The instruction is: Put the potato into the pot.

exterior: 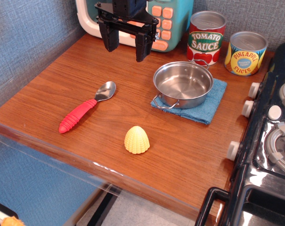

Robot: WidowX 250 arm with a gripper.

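Gripper [127,46] hangs at twelve o'clock, jaws spread, holding nothing. Potato [136,140] sits at six o'clock on the table; pot [183,84] empty at two o'clock.

1. You get a bright, evenly lit frame; the wooden table [62,89] shows warm, saturated colour.
2. Glare: a white highlight sits on the table's front edge at 6 o'clock; the pot [183,84] mirrors light across its base and rim.
3. Shadows are soft and short. The potato [136,140] casts a faint one toward 5 o'clock.
4. Focus holds sharp mid-frame; the clear panel [48,174] at 7 o'clock reads hazy.
5. The stove [269,141] at 3 o'clock carries small specular spots.
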